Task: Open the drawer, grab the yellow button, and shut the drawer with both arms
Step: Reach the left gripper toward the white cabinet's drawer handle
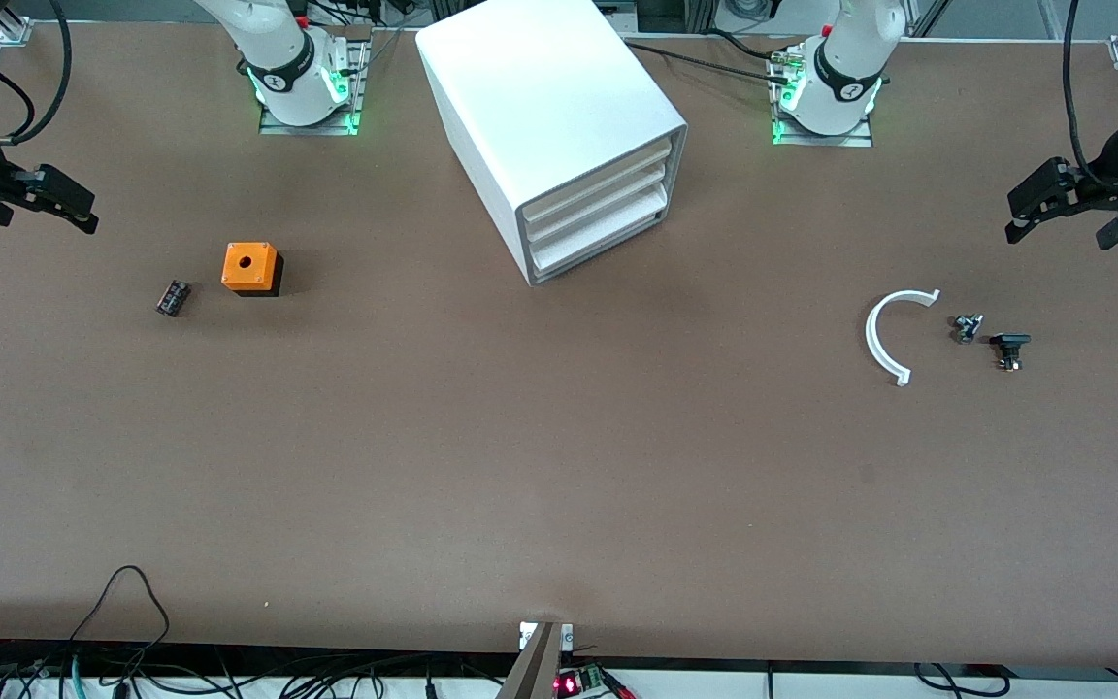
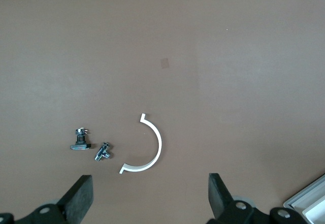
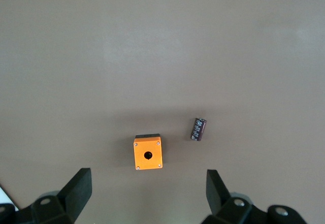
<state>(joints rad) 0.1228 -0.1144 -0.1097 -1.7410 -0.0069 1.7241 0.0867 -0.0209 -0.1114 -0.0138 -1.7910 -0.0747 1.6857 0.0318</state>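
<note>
Cabinet [image 1: 559,136] drawers [image 1: 590,216] all closed; left gripper [image 1: 1039,204] and right gripper [image 1: 64,204] hang with fingers apart and empty over the table's [image 1: 559,466] ends

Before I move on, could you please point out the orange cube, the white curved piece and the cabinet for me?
orange cube [image 1: 250,265]: front view, on its orange top face beside the round hole.
white curved piece [image 1: 875,342]: front view, on the middle of its arc.
cabinet [image 1: 540,87]: front view, on its flat white top.
</note>
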